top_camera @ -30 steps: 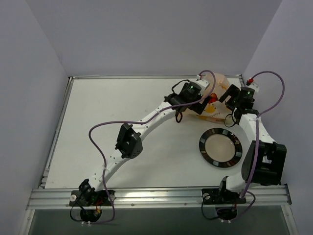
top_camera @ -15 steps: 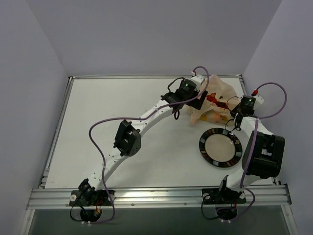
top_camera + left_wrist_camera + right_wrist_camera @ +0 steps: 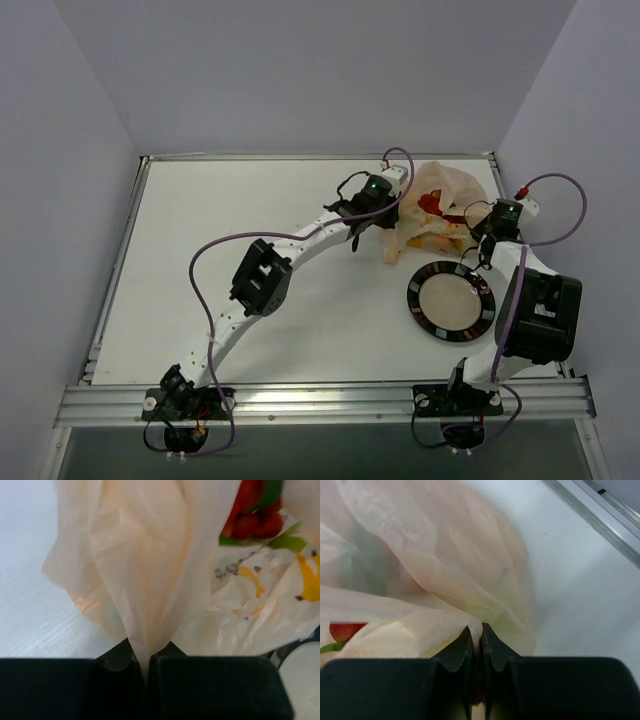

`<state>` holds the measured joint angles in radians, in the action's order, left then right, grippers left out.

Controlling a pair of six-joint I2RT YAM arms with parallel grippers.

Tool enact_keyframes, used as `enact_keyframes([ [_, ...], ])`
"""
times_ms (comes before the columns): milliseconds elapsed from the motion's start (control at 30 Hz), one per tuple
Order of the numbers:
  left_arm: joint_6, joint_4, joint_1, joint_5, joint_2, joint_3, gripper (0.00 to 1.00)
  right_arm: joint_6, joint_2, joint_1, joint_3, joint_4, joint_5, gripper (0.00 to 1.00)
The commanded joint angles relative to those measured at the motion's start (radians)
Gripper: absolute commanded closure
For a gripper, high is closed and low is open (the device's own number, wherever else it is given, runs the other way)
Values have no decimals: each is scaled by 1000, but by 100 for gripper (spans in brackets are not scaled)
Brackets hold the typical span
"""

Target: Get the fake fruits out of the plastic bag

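Observation:
The pale peach plastic bag (image 3: 440, 205) lies crumpled at the table's back right, stretched between both arms. My left gripper (image 3: 146, 652) is shut on a gathered fold of the bag (image 3: 145, 580) at its left side. My right gripper (image 3: 476, 632) is shut on the film of the bag (image 3: 420, 570) at its right side. Red berries (image 3: 250, 517) with green leaves show in the bag's mouth, also visible from above as red berries (image 3: 432, 201). A dark green fruit (image 3: 362, 562) shows dimly through the film. Other fruits are hidden.
A round black-rimmed plate (image 3: 451, 302) lies on the white table just in front of the bag, near the right arm. The metal table rail (image 3: 600, 515) runs close behind the bag. Grey walls close in the back and sides.
Both grippers have closed on the bag, the right one first, then the left. The arms moved apart and the bag has spread open wider, showing the red berries.

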<state>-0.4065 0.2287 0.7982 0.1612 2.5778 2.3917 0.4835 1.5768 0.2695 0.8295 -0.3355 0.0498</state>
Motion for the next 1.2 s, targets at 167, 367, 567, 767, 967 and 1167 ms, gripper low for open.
enact_keyframes([
  [167, -132, -472, -39, 50, -366, -648, 98, 44, 147, 48, 91, -77, -79, 96],
  [367, -196, -627, -36, 113, -430, -804, 98, 64, 206, 48, 143, -105, -142, 89],
  [567, -259, -672, -28, 184, -421, -802, 98, 66, 10, 43, 77, -31, -119, 28],
  [767, -284, -723, -8, 185, -456, -828, 98, 33, -332, -8, -7, 77, -50, 20],
  [967, -281, -747, 2, 176, -476, -861, 98, -32, -506, -206, 16, 180, 36, 53],
  [1167, -258, -755, 4, 158, -502, -905, 98, -123, -350, -501, 71, 224, 101, 77],
])
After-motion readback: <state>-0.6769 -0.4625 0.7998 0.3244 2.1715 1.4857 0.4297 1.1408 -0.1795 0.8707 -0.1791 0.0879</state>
